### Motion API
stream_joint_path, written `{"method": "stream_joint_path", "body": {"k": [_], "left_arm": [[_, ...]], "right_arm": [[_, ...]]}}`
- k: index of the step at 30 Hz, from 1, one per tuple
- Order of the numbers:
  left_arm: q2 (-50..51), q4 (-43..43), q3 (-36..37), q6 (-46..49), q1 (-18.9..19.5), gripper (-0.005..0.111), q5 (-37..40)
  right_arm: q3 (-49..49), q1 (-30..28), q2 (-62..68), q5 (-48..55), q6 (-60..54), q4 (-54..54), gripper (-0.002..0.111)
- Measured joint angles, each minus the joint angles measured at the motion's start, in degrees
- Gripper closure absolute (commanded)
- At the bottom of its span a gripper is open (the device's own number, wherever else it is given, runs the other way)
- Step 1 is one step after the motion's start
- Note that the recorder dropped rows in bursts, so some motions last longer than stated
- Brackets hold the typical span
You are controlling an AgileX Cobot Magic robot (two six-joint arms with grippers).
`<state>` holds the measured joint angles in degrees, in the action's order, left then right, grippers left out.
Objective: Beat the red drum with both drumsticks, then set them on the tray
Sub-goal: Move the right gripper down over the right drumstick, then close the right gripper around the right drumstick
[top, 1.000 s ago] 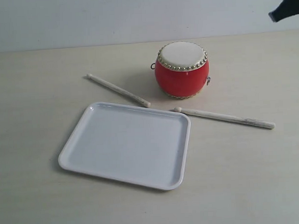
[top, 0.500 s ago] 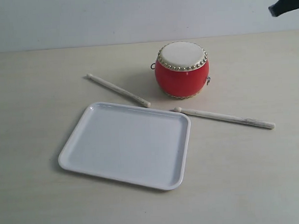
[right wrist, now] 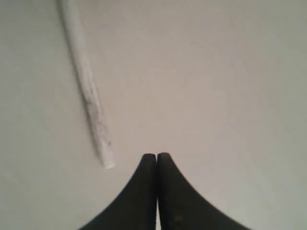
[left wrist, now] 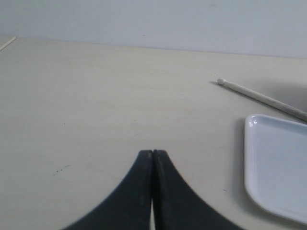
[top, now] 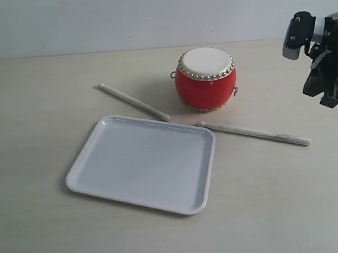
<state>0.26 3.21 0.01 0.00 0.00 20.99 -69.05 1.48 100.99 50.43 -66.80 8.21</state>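
Note:
The red drum [top: 205, 78] stands upright at the back of the table, cream skin up. One drumstick [top: 133, 101] lies left of it, slanting toward the tray. The other drumstick [top: 252, 132] lies in front of the drum, to the right. The white tray [top: 143, 162] sits empty at the front left. My right gripper [top: 329, 101] hangs above the table at the right edge, shut and empty; in the right wrist view my right gripper [right wrist: 156, 155] is just beside the butt end of that drumstick [right wrist: 88, 96]. My left gripper [left wrist: 153, 152] is shut over bare table, with a drumstick [left wrist: 261, 98] and the tray's corner [left wrist: 276, 163] ahead.
A pale wall [top: 126, 19] closes off the back of the beige table [top: 282, 200]. Nothing else stands on it.
The right arm has come down and inward from the top right corner; its wrist and gripper now show at the right edge. The drum, sticks and tray have not moved.

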Motion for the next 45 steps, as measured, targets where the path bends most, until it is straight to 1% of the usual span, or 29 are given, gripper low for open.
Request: {"method": "stream_joint_path", "body": {"k": [6, 10, 13, 15, 17, 20, 23, 28, 30, 35, 40, 45], "left_arm": [[0.0, 0.0, 0.0, 0.0, 0.0, 0.106, 0.0], [0.0, 0.0, 0.0, 0.0, 0.0, 0.106, 0.0], [0.0, 0.0, 0.0, 0.0, 0.0, 0.106, 0.0], [0.0, 0.0, 0.0, 0.0, 0.0, 0.106, 0.0], [0.0, 0.0, 0.0, 0.0, 0.0, 0.106, 0.0], [0.0, 0.0, 0.0, 0.0, 0.0, 0.106, 0.0], [0.0, 0.0, 0.0, 0.0, 0.0, 0.106, 0.0], [0.0, 0.0, 0.0, 0.0, 0.0, 0.106, 0.0], [0.0, 0.0, 0.0, 0.0, 0.0, 0.106, 0.0], [0.0, 0.0, 0.0, 0.0, 0.0, 0.106, 0.0], [0.0, 0.0, 0.0, 0.0, 0.0, 0.106, 0.0], [0.0, 0.0, 0.0, 0.0, 0.0, 0.106, 0.0]], "right_arm": [[-7.9, 0.8, 3.2, 15.8, 12.3, 2.9, 0.108], [-10.5, 5.1, 5.9, 18.7, 18.3, -1.2, 0.108], [-11.0, 9.2, 7.5, 18.9, 21.2, -6.6, 0.108], [-11.0, 11.3, 8.5, 19.1, 21.0, -9.8, 0.108], [-11.0, 12.3, 9.3, 19.3, 19.3, -10.9, 0.108], [-11.0, 12.5, 9.8, 19.3, 16.6, -10.7, 0.108], [-11.0, 12.5, 9.9, 19.3, 15.4, -10.5, 0.099], [-11.0, 12.5, 9.9, 18.8, 15.0, -8.8, 0.077], [-11.0, 12.5, 9.9, 18.4, 15.0, -8.2, 0.073], [-10.5, 12.5, 9.9, 17.4, 15.0, -8.2, 0.073], [-5.0, 12.5, 9.9, 11.5, 14.9, -11.1, 0.073], [-3.3, 12.5, 9.9, 7.6, 14.9, -12.6, 0.073]]}}
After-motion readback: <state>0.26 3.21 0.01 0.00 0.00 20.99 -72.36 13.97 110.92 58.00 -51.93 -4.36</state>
